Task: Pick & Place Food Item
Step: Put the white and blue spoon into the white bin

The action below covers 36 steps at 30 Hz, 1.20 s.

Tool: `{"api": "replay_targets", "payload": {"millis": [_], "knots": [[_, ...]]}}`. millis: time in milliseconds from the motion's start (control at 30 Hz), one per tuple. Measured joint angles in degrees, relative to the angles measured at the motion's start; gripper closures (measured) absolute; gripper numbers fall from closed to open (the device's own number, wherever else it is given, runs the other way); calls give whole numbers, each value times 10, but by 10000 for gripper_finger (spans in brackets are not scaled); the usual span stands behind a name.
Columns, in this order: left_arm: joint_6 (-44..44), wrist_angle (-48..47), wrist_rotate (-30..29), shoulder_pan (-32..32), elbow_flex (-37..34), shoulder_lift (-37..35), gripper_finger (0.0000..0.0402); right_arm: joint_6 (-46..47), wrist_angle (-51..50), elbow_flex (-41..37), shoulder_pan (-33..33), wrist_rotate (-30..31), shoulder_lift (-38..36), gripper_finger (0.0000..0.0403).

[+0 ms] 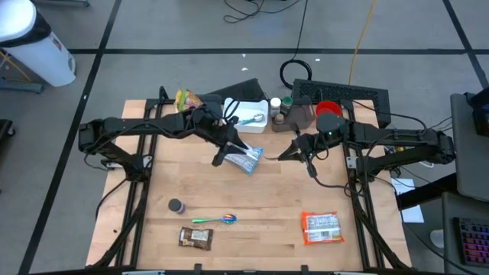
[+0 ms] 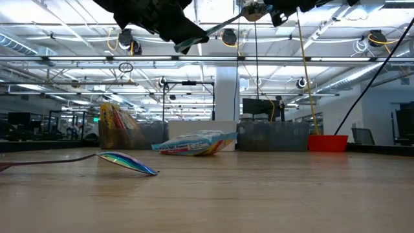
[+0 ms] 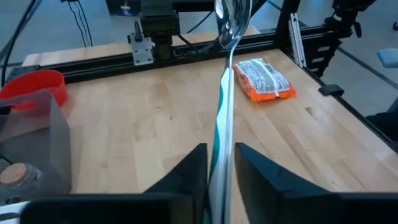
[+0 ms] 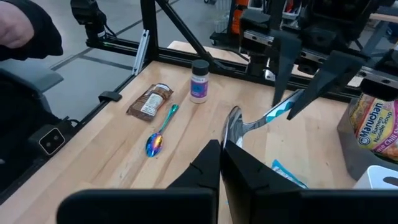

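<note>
A silver spoon with a teal-and-white handle point(image 4: 277, 112) hangs in the air between my two grippers, above the middle of the table. My left gripper point(image 1: 229, 150) is closing on its handle. My right gripper point(image 1: 299, 150) is shut at its bowl point(image 4: 234, 127). Below the spoon, a blue-and-white food packet point(image 1: 249, 160) lies flat on the table. An orange food packet point(image 1: 321, 228) lies near the front right, and a brown bar packet point(image 1: 195, 238) near the front left. My left gripper has the spoon's handle point(image 3: 219, 155) between its two fingers, which lie along it. The spoon reaches straight out past the fingertips toward the table's right side, clear of the table. My right gripper comes from the table's right side. Its closed fingers point(image 4: 208, 165) meet the bowl's tip point(image 4: 231, 138) edge-on. The fingers themselves hide the place of contact.
A rainbow spoon point(image 1: 221, 220) and a small bottle point(image 1: 176, 205) lie near the front left. At the back stand a noodle packet point(image 1: 186, 99), a white container point(image 1: 244, 114), a red cup point(image 1: 327, 109) and clear bins. A black frame rims the table.
</note>
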Motion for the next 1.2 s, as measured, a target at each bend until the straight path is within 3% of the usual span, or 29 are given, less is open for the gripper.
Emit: {"api": "replay_targets", "payload": {"millis": [133, 467, 600, 800, 967, 1200], "knots": [[15, -3, -9, -1, 0, 0, 365, 1, -5, 0, 0, 0, 0, 403], [55, -4, -56, -15, 0, 0, 365, 10, -5, 0, 0, 3, 0, 397], [61, -8, -87, -22, 0, 0, 365, 35, -2, 0, 0, 22, 0, 371], [72, -11, -134, -27, 0, 0, 365, 62, 35, 0, -1, 33, 0, 297], [93, -30, -239, -36, 0, 0, 365, 102, 81, 0, -4, 42, -2, 231], [184, -73, -477, -77, 0, 0, 365, 189, 98, -5, -24, 151, -4, 184]]}}
